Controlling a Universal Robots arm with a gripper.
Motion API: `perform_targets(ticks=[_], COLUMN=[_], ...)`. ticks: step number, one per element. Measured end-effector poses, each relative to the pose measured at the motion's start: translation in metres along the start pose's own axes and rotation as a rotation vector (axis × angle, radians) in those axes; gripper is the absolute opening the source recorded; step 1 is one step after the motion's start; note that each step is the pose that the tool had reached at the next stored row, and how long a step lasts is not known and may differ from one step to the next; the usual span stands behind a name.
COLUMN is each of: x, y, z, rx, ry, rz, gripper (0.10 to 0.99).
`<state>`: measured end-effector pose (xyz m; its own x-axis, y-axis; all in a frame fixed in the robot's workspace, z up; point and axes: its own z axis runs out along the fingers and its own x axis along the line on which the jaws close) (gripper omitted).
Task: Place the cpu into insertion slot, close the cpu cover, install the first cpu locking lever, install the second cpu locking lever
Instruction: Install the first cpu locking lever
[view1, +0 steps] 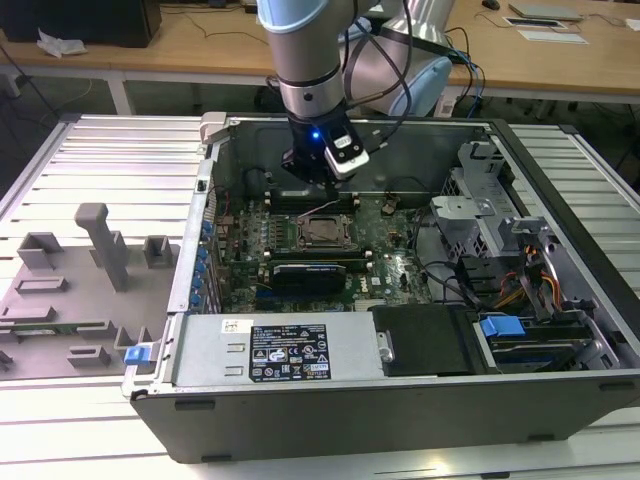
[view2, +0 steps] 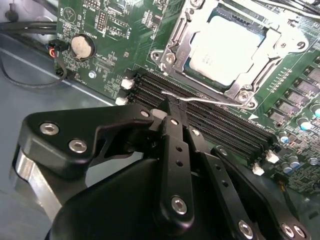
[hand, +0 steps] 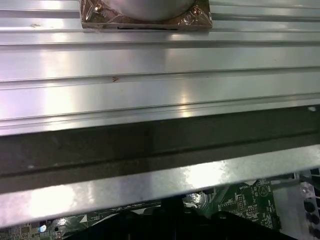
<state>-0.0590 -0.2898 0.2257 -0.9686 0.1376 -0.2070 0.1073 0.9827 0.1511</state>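
Observation:
The cpu (view2: 227, 47), a silver-grey square, lies in the insertion slot (view2: 202, 76), whose dark edge shows along its side. The cpu cover (view2: 272, 45), a silver frame, lies flat around the chip. A thin wire locking lever (view2: 210, 101) runs past the socket's corner, and its hooked end rests against the tip of my gripper (view2: 172, 106). The black fingers are shut together there. In the exterior view the gripper (view1: 318, 195) hangs just behind the socket (view1: 323, 232) on the green board, with the lever slanting up to it.
Long black memory slots (view2: 215, 125) run beside the fingertips. A coin battery (view2: 81, 46) and cables lie nearby. The open case has a grey drive cage (view1: 480, 190), a power supply (view1: 290, 350) and tall walls (hand: 160, 65). A grey fixture (view1: 100, 245) stands outside.

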Motion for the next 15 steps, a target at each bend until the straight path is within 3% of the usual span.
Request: perform_targets(ticks=[15], x=[0.0076], y=[-0.0022], z=[0.0148], rx=[0.018], ry=[-0.013], rz=[0.082], gripper=[0.106])
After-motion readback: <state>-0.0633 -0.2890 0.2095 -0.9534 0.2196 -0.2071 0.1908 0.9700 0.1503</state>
